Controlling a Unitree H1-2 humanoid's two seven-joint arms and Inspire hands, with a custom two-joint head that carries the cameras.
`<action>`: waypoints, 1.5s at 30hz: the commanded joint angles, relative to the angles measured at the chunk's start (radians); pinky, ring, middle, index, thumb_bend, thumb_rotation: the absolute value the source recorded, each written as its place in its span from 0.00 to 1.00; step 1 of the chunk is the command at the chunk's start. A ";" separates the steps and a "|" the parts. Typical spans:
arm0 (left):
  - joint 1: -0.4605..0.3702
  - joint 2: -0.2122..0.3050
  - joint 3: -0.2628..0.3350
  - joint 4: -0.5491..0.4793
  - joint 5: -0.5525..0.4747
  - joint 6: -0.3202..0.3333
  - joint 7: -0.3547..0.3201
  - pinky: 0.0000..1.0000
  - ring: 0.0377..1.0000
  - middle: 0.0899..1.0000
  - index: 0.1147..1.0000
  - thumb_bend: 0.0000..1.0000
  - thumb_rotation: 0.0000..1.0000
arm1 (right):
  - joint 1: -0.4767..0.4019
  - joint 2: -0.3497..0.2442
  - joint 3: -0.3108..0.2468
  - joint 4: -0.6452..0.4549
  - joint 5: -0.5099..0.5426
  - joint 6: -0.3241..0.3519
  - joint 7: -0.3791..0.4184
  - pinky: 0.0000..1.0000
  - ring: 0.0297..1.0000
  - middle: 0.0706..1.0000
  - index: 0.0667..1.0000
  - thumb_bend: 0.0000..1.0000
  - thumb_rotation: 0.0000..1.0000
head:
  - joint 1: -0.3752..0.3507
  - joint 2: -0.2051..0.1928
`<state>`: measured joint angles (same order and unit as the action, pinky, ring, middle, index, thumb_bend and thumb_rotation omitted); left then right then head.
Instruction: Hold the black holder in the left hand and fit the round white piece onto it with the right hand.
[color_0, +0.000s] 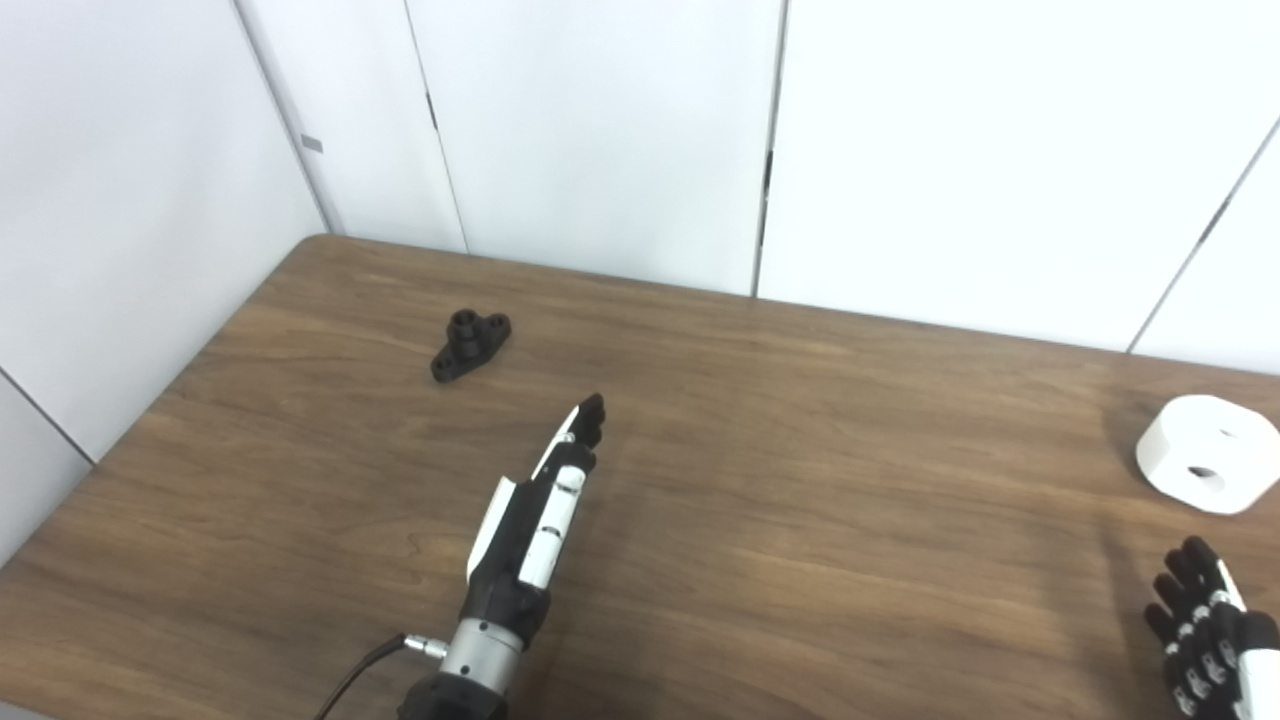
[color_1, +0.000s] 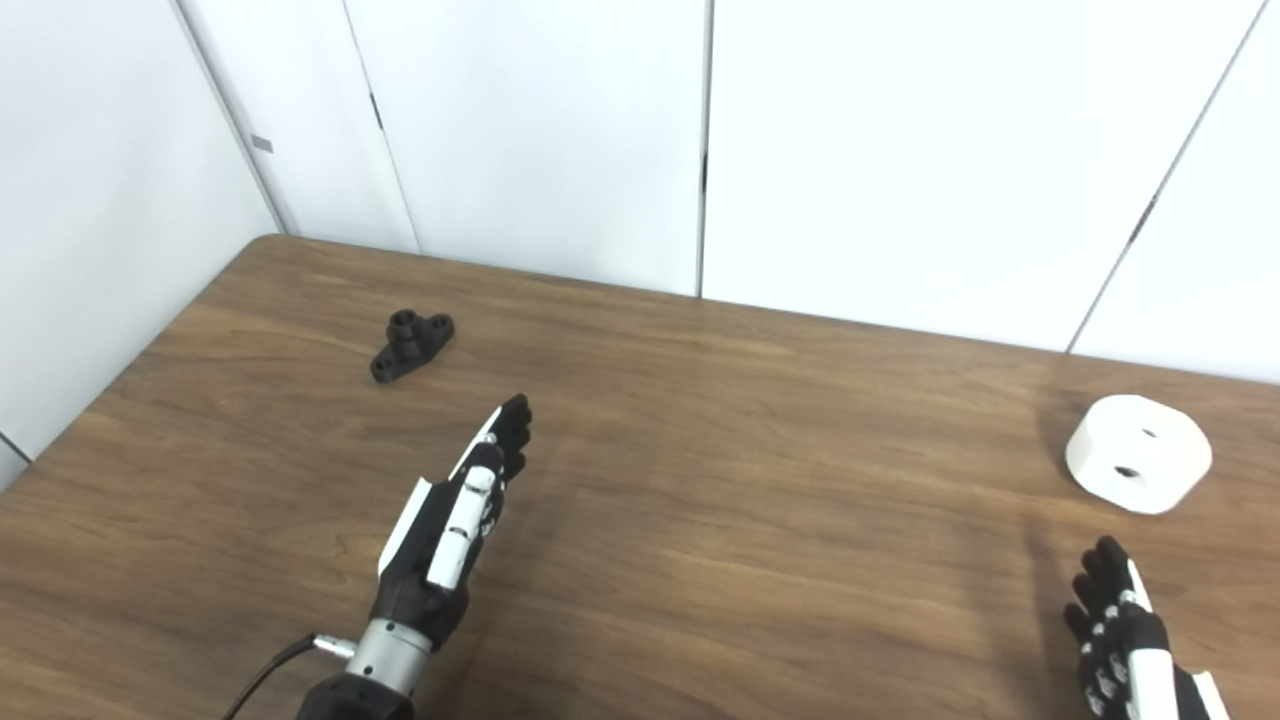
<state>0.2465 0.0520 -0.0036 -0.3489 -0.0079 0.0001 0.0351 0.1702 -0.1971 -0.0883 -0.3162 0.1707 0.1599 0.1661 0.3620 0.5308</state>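
Toward the far left corner of the desk (color_0: 700, 480) lies the black holder (color_0: 470, 345), flat on its flange with its short socket pointing up, untouched and well apart from everything else. The left hand (color_0: 540, 510) hovers nearer the robot, edge-on, its fingers (color_0: 588, 415) stretched straight out to the right of the holder, released and empty. Far over at the right edge sits the round white piece (color_1: 1138, 453), also untouched, with the right hand (color_1: 1120, 620) just short of it, fingers spread and grasping nothing. The likeliest trouble, as I judge it, is the holder itself: it is small and low, so extended fingers coming in flat could nudge or skate it across the smooth wood rather than close around it, and a pinch on one lobe could leave it twisted, with the socket misaligned for the white piece. The white piece is wide and smooth, so a shallow hold may slip. The right eye view shows the white piece whole, both holes plain, and more of the right hand; the left eye view crowds both against its edge.
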 joint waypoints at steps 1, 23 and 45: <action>0.132 -0.047 -0.017 -0.008 0.029 -0.051 0.016 1.00 1.00 0.97 0.96 0.39 0.96 | -0.001 -0.017 -0.005 0.000 0.012 -0.036 0.015 1.00 1.00 1.00 1.00 0.58 1.00 | -0.003 -0.005; 0.110 -0.029 0.048 -0.223 0.420 0.127 0.100 0.88 0.90 0.89 0.87 0.73 0.22 | 0.022 -0.008 0.013 0.003 -0.007 -0.061 0.011 1.00 1.00 1.00 1.00 0.62 1.00 | -0.070 -0.026; -0.183 0.125 0.244 -0.208 0.743 0.465 -0.027 0.78 0.86 0.86 0.80 0.77 0.31 | 0.029 -0.019 0.018 0.016 -0.005 -0.068 0.014 1.00 1.00 1.00 0.99 0.59 1.00 | -0.065 -0.024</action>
<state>0.0918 0.1537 0.2329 -0.5486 0.7243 0.4686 -0.0013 0.1968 -0.2120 -0.0754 -0.2970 0.1551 0.1037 0.1664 0.2961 0.5062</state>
